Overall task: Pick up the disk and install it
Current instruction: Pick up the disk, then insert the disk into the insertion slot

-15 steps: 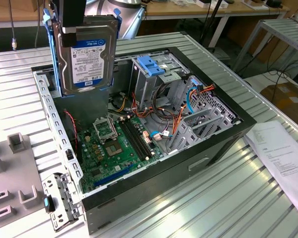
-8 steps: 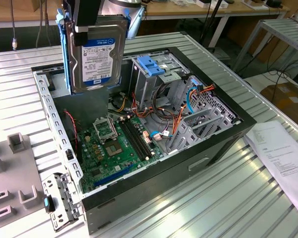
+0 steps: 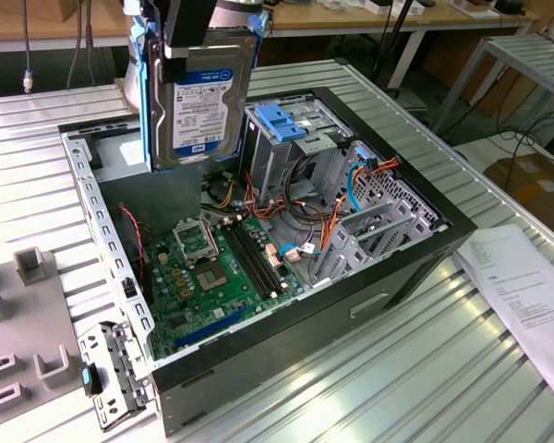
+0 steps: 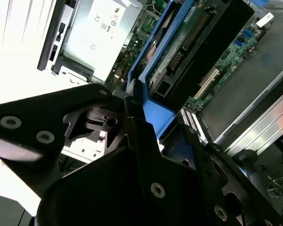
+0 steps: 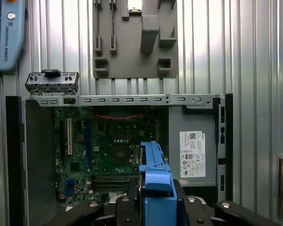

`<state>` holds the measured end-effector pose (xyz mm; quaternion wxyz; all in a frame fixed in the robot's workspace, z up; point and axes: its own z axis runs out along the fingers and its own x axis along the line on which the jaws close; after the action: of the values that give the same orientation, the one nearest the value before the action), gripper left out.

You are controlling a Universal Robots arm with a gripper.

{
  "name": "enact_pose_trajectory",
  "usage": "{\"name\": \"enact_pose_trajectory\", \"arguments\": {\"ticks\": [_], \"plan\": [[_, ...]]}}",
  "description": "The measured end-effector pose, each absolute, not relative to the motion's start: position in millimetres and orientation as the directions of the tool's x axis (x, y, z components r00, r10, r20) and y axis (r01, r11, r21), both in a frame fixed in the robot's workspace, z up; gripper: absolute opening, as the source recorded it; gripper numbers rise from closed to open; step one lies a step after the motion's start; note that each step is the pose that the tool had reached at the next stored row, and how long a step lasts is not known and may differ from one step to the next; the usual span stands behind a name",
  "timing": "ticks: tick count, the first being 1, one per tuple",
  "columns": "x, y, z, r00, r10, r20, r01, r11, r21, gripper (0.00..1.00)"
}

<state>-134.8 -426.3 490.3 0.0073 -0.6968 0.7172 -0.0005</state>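
The disk [image 3: 200, 106] hangs high!
Black fingers [image 3: 186, 32] clench it upright over the open case [image 3: 286, 341], just beside the cage [image 3: 282, 138].

The disk [image 3: 201, 103] above the case [image 3: 286, 343]; bracket [image 3: 116, 377] beside

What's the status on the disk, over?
Gripper shut on the disk. Disk hanging upright over the open computer case, not in the drive cage yet. Loose cables beside the cage.

The claw [image 3: 192, 48] points down, gripping the disk [image 3: 201, 113].
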Motion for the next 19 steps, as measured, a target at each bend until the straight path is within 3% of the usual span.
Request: {"name": "enact_pose_trajectory", "arguments": {"ticks": [19], "plan": [[-121.7,-426.4,490.1,-0.03,-0.999,-0.01,-0.999,0.03,-0.011,0.37]]}}
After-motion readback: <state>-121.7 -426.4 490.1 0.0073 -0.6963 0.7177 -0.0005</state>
